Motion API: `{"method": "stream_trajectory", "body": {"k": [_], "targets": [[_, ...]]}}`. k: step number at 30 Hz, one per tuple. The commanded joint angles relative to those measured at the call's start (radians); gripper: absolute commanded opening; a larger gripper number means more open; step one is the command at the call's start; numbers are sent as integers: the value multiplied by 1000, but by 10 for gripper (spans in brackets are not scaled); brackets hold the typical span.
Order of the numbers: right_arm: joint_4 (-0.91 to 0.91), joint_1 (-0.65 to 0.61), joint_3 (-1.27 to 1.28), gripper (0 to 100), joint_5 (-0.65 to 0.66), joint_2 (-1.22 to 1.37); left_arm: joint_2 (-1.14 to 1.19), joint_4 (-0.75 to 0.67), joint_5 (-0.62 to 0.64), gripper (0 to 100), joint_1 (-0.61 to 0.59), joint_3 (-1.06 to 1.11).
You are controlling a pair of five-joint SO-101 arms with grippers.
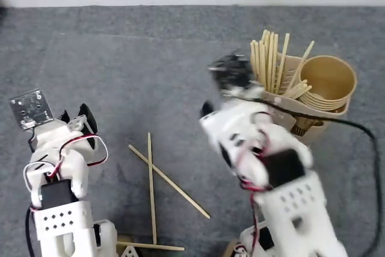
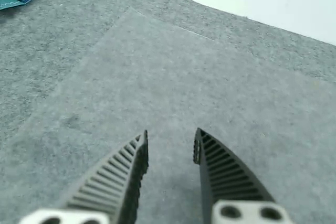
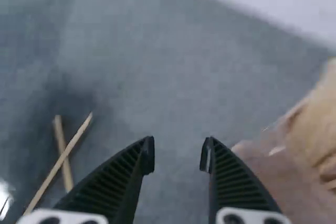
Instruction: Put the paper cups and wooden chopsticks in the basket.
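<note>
While cups (image 1: 328, 79) sit in the upper-right basket (image 1: 313, 123), left fingers (image 2: 128, 166) and right fingers (image 3: 134, 174) gape empty; lower-centre chopsticks (image 1: 151, 179) likely come next.

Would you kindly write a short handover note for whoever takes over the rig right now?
Left claw: open, empty, over bare mat.
Right claw: open, empty, beside the basket.
Done: stacked paper cups and a bundle of chopsticks stand in the basket.
Left to do: three loose chopsticks lie on the mat between the arms and need to go into the basket.
</note>
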Motion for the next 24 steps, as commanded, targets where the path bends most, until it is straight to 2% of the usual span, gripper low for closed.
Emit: {"method": "stream_trajectory", "body": {"k": [1, 3, 8, 13, 24], "targets": [[42, -108, -60, 166, -68, 163, -28, -25, 12, 141, -18, -28], [38, -162, -60, 173, -97, 259, -28, -25, 12, 141, -28, -30], [-5, -277, -64, 273, -169, 489, -28, -25, 12, 141, -31, -33], [-101, -352, -80, 255, -180, 641, -28, -25, 12, 141, -31, -33], [-114, -446, -229, 253, -183, 817, -28, -26, 12, 141, -31, -33]]}}
